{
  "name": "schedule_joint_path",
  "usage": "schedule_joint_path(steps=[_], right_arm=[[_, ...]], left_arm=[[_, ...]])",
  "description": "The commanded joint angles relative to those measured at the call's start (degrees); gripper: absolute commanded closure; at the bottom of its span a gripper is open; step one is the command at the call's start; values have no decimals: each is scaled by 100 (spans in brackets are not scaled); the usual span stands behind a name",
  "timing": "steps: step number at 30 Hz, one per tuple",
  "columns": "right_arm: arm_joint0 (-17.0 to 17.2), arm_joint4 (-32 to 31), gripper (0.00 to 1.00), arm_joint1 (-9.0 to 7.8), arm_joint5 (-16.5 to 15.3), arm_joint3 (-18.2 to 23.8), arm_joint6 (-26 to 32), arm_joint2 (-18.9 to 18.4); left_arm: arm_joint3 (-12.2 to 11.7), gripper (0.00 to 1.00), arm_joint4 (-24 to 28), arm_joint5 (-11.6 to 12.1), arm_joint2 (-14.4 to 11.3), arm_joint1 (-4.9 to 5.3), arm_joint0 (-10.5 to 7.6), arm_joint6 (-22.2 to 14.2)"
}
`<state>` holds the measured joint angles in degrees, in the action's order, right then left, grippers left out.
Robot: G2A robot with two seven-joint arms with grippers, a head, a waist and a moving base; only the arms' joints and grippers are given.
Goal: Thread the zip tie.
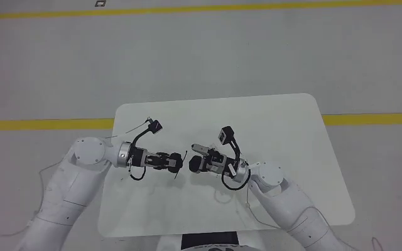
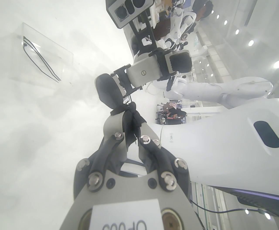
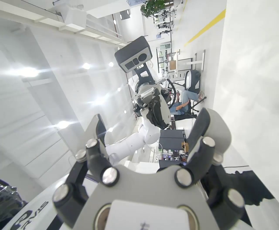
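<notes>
1. Nearest the left wrist camera, the left gripper [image 2: 130, 117] is clenched. Its fingertips are wrapped in black cloth that is knotted at the tip.
2. Seen from above, this gripper grasps the zip tie [image 1: 178, 174], a thin black strand that sticks out on both sides of the tip, above the middle of the worktop [image 1: 282, 125].
3. Facing it tip to tip, the right gripper [image 3: 150, 129] is released, with its dark pads well apart. The two grippers are near each other, but they do not touch.
4. Under them the worktop is white with rounded corners. It stands on a pale grey floor [image 1: 188, 56] crossed by yellow lines [image 1: 188, 9].
5. Only the left wrist view brings out a clear plastic sheet [image 2: 54, 54] lying on the worktop, well apart from both grippers. Thin black strands [image 2: 40, 57] lie in or under it; which of the two cannot be told.
6. Beyond the left gripper, the right wrist view opens onto the room, with rows of bright ceiling lights [image 3: 63, 124], a potted plant [image 3: 152, 7] and pale desks [image 3: 187, 62] along a yellow floor line.
</notes>
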<state>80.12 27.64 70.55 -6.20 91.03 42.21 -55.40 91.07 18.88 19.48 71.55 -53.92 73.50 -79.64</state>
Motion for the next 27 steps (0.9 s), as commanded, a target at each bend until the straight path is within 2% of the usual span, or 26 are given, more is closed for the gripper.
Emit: schedule_joint_path(steps=[1,4,15,17,20,24,27], right_arm=[[0,2,0,0,-1,0,3,1],[2,1,0,14,28,8,-142,35],[-392,238,0,147,-80,-345,-334,267],[-426,256,55,156,-101,-389,-316,275],[-454,279,62,163,-143,-459,-257,265],[-438,277,64,158,-231,-537,-146,232],[-425,267,73,153,-281,-587,-67,209]], left_arm=[[0,100,0,0,0,0,0,0],[0,100,0,0,0,0,0,0],[0,100,0,0,0,0,0,0],[0,100,0,0,0,0,0,0],[0,100,0,0,0,0,0,0],[0,100,0,0,0,0,0,0],[0,100,0,0,0,0,0,0]])
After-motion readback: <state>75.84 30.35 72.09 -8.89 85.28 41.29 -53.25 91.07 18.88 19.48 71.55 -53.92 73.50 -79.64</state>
